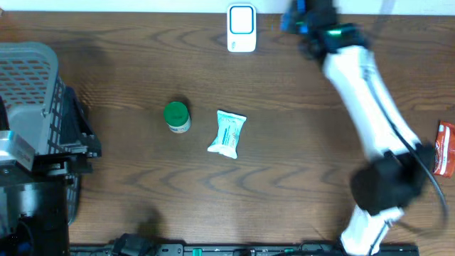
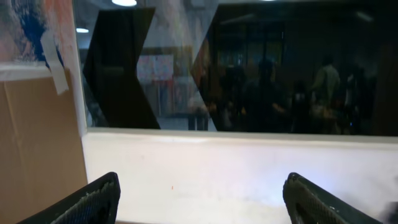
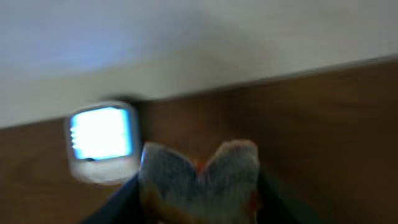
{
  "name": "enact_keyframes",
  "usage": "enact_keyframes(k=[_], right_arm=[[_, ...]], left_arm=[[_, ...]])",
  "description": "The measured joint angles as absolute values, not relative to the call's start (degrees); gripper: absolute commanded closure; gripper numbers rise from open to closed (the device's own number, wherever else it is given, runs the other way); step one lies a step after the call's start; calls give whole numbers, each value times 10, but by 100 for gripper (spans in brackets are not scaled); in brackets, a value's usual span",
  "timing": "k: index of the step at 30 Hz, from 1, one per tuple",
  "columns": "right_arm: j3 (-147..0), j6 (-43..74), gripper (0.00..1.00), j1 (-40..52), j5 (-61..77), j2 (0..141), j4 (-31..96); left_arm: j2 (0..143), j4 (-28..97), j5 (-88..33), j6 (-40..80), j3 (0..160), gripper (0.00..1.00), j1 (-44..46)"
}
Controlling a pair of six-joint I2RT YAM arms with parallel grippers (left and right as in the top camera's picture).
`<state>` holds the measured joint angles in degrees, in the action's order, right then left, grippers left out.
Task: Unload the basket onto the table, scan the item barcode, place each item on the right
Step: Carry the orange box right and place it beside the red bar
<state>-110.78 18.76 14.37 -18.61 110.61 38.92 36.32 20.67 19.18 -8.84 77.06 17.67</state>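
1. Up at the far edge of the counter (image 1: 284, 156), the right pincer (image 3: 199, 208) is clamped on a blurred, crinkled packet (image 3: 199, 174)
2. The scanner (image 3: 101, 138) glows just left of it, not touching
3. The left pincer (image 2: 202, 208) gapes wide, empty, facing a window (image 2: 249, 68)

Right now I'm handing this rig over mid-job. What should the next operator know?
Left gripper: open, empty, facing the wall.
Right gripper: shut on a crumpled packet, held close to the lit scanner at the table's far edge.
On the table: green-capped bottle and white pouch mid-table, red packet at the right edge, grey basket on the left.
Done: packet picked up and brought to the scanner.
Left: show its barcode. The blurred wrist view doesn't show whether it has scanned.
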Motion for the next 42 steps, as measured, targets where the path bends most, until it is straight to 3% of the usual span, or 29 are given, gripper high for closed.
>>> enact_keyframes(k=[5,7,9,19,20,22,23,25,30,34,42], right_arm=[[-1119,172,57,71,-371,1034,590],[-1108,175,53,26,-411,1039,626],[-1082,182,48,-21,-433,1056,631],[-858,209,51,-244,-335,1103,522],[-848,213,46,-259,-324,1103,522],[-843,220,12,-278,-303,1103,526],[-847,220,4,-284,-288,1102,531],[-864,217,1,-287,-260,1102,555],[-979,212,1,-266,-117,1092,638],[-1043,210,1,-190,5,1038,670],[-1036,217,1,175,-99,1018,717]], left_arm=[[363,192,192,-88,771,16,177],[362,190,192,-88,771,16,177],[361,190,192,-88,771,16,177],[354,187,192,-88,771,16,177],[354,187,192,-88,771,16,177],[354,187,192,-88,771,16,177],[354,187,192,-88,771,16,177],[354,187,192,-88,771,16,177],[354,183,192,-88,771,16,177],[354,180,192,-88,771,16,177],[351,176,192,-88,771,16,177]])
